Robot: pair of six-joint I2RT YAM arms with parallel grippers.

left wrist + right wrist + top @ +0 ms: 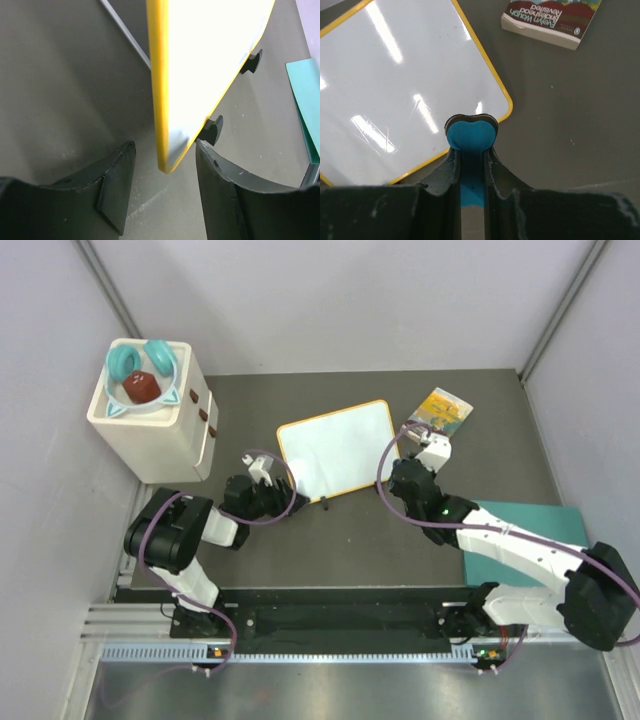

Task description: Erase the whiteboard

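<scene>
The whiteboard (pixel 335 450), white with an orange-yellow frame, lies in the middle of the dark table, and I see no marks on it. Its two black feet (pixel 212 130) are on the near edge. My left gripper (pixel 280 492) is open, and the board's near-left corner (pixel 167 155) sits between the jaws (pixel 165 185) without touching them. My right gripper (pixel 408 468) is shut on a blue eraser (pixel 470 135) with a black felt edge. It holds the eraser at the near-right corner of the whiteboard (pixel 405 90).
A small yellow-covered book (pixel 445 410) lies just right of the board and also shows in the right wrist view (pixel 550 17). A teal mat (pixel 530 530) lies under the right arm. A white box (pixel 150 425) holding teal headphones stands at the far left.
</scene>
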